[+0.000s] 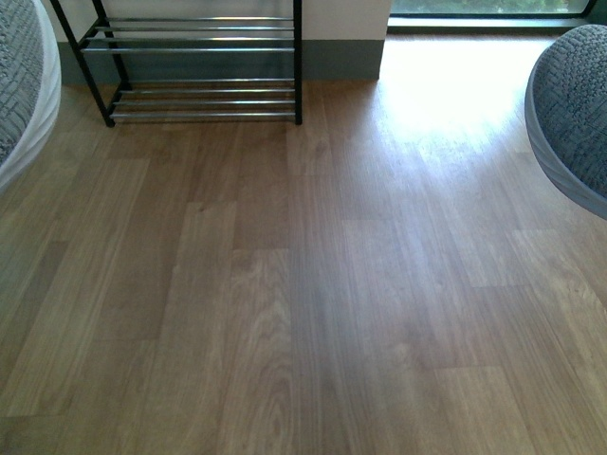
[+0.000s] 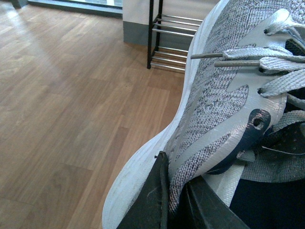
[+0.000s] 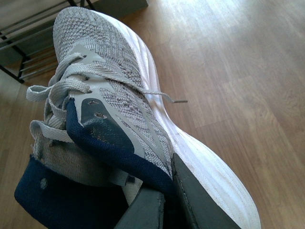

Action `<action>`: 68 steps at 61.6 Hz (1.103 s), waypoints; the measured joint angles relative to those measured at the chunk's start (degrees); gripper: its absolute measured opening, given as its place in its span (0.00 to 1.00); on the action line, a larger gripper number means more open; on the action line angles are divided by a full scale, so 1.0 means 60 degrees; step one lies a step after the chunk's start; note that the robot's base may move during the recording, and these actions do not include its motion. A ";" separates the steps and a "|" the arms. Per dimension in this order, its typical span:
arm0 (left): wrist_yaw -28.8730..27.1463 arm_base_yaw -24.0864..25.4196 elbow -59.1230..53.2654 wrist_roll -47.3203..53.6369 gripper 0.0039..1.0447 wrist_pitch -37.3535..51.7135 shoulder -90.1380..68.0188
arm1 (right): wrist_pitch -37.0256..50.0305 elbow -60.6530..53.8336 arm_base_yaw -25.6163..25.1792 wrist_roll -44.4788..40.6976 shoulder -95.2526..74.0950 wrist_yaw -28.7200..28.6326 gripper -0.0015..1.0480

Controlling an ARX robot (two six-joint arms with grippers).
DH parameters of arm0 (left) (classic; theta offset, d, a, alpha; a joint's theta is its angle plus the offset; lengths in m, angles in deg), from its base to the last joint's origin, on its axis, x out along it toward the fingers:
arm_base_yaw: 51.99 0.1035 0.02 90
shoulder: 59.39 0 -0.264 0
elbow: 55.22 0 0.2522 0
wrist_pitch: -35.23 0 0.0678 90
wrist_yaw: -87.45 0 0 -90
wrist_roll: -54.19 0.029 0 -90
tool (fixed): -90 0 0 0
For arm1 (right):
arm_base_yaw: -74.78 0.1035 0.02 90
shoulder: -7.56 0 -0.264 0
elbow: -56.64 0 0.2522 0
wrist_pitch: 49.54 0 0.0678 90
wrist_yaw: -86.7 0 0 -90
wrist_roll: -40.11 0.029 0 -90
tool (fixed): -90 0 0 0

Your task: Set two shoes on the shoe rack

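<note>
neither shoe sat on the rack yet. the left gripper pinched one shoe by its collar, the right gripper pinched the other shoe; both hung above the floor, well short of the rack.

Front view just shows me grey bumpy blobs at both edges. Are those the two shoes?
Observer: Yes. The left wrist view shows the left shoe, a grey knit sneaker, with the left jaws shut on its side wall.
Operator: Is the other one held too?
Observer: Yes, the right jaws are shut on the right shoe, beside its navy lining.
Operator: Are the laces tied?
Observer: I cannot tell, but one lace end on the right shoe sticks out loose.
</note>
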 joint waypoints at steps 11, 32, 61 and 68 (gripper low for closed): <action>0.0109 -0.0015 -0.0007 0.0004 0.02 0.0000 0.0011 | 0.0000 0.0000 -0.0025 0.0004 0.0000 0.0076 0.01; 0.0044 -0.0029 -0.0015 0.0015 0.02 0.0000 0.0022 | 0.0000 0.0000 -0.0022 0.0007 0.0000 0.0029 0.01; -0.0025 -0.0011 -0.0025 0.0022 0.02 -0.0004 0.0022 | 0.0000 -0.0004 -0.0007 0.0007 -0.0007 -0.0007 0.01; -0.0011 -0.0015 -0.0025 0.0015 0.02 -0.0004 0.0022 | 0.0000 -0.0004 -0.0007 0.0004 -0.0004 -0.0036 0.01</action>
